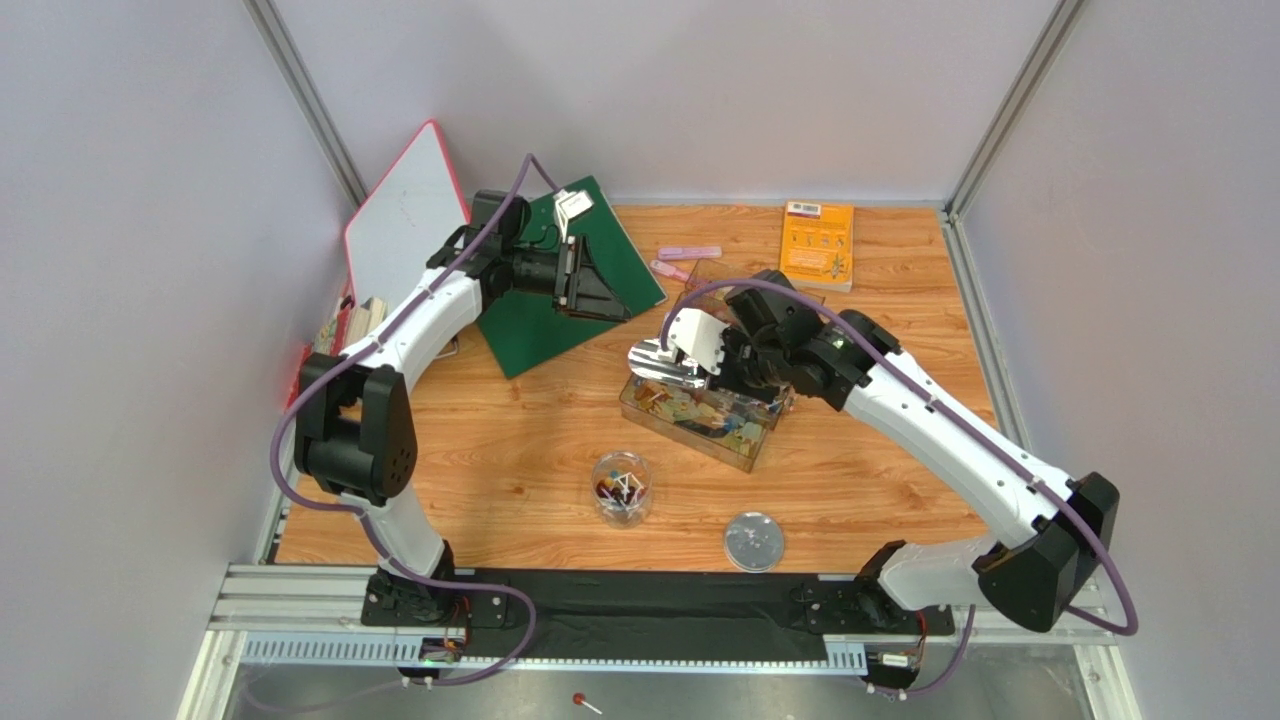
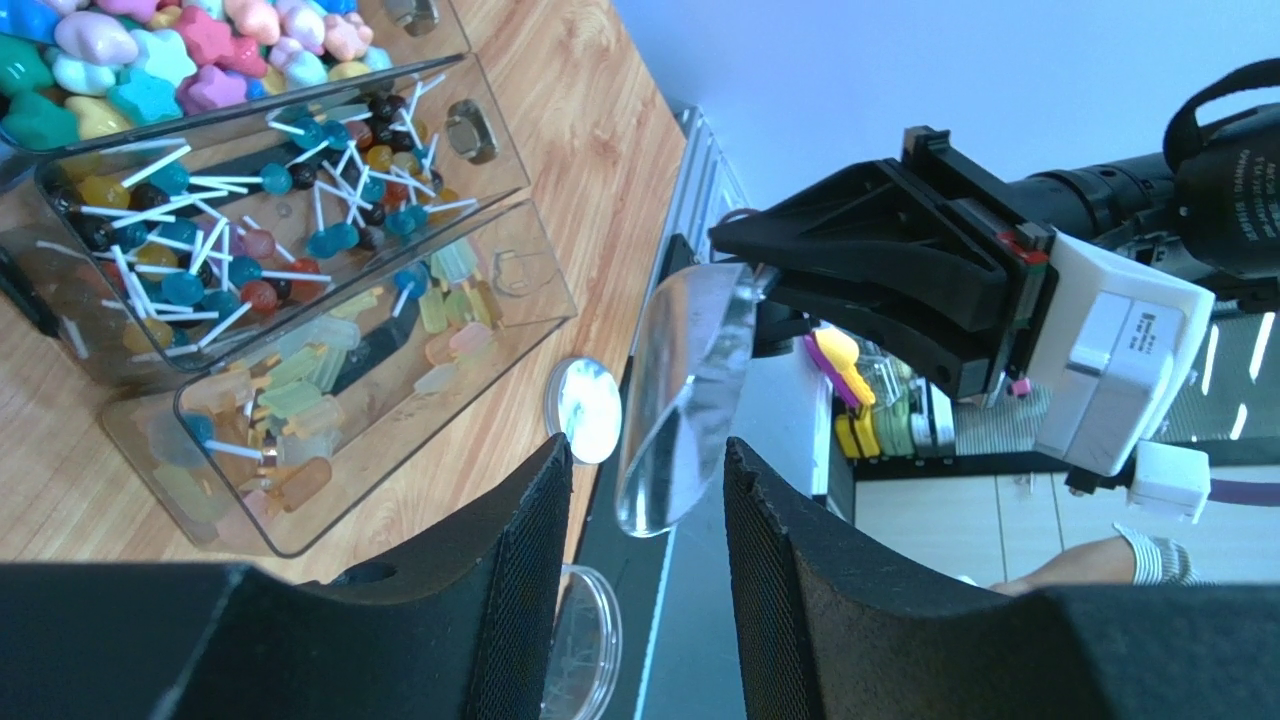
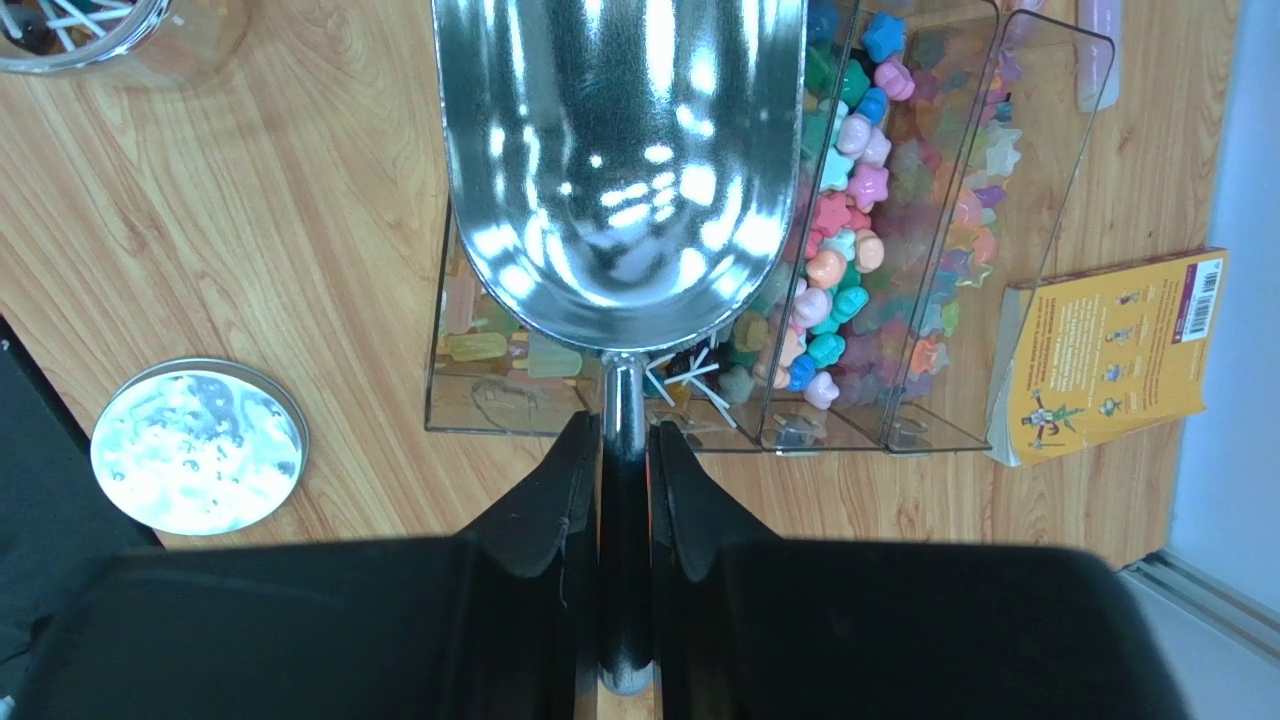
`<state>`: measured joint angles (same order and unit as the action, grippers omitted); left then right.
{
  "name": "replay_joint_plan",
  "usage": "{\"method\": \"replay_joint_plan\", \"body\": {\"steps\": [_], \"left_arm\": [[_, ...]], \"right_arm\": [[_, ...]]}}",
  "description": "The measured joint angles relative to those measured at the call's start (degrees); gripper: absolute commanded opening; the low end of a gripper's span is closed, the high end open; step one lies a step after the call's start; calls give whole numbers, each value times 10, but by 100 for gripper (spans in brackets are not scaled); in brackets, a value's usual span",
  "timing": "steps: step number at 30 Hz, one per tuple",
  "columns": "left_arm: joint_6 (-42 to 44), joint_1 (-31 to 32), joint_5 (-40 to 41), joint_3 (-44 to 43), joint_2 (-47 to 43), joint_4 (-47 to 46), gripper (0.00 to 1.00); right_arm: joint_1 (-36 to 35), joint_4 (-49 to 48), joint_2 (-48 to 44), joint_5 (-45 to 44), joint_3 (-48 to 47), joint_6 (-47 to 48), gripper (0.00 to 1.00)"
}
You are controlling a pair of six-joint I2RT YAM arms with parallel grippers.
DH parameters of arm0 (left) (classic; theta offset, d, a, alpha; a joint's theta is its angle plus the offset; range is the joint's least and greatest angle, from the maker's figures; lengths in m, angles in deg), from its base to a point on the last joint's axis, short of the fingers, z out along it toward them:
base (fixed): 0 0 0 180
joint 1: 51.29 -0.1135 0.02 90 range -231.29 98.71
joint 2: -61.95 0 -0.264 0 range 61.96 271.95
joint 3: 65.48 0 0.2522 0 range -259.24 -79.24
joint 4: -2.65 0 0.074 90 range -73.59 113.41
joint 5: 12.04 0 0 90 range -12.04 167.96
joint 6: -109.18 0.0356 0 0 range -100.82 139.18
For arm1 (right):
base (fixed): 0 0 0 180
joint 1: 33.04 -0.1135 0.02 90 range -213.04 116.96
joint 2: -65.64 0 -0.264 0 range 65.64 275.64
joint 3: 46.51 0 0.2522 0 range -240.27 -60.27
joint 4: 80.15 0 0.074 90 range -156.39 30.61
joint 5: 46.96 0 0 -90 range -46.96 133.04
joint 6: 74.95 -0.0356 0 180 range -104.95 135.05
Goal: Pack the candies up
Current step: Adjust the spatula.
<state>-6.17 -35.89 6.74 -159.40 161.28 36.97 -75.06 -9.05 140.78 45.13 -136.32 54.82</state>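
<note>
The candies (image 3: 842, 225) fill a clear box with several compartments (image 1: 706, 416) in mid-table: star and flower sweets in one compartment, stick candies (image 2: 226, 240) in another. A few more candies lie in a small clear jar (image 1: 621, 488) nearer the front. My right gripper (image 3: 624, 450) is shut on the handle of a shiny metal scoop (image 3: 624, 165), whose empty bowl hangs over the box's left end. In the top view the right gripper (image 1: 729, 360) is above the box. My left gripper (image 1: 579, 285) hovers over the green board, open, with nothing between its fingers (image 2: 534, 525).
A round metal lid (image 1: 754, 542) lies front right of the jar. An orange booklet (image 1: 819, 245) and pale pink strips (image 1: 684, 258) sit at the back. A green board (image 1: 564, 285) and a white red-edged board (image 1: 398, 210) lean at the back left.
</note>
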Motion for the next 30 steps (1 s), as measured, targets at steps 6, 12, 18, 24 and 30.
{"method": "replay_joint_plan", "body": {"steps": [6,12,18,24,30], "left_arm": [[-3,0,-5,13,0,-7,49],[-3,0,-4,19,0,-7,48],[-11,0,-5,19,0,-13,24],[-37,-2,-14,23,0,-61,0],[-54,-2,-30,37,8,-96,0]], "right_arm": [[11,-21,28,0,-21,-17,0],[16,-38,40,5,-51,-25,0],[16,-41,51,10,-56,-25,0],[17,-40,74,14,-74,-27,0],[18,-35,75,15,-76,-28,28]]}}
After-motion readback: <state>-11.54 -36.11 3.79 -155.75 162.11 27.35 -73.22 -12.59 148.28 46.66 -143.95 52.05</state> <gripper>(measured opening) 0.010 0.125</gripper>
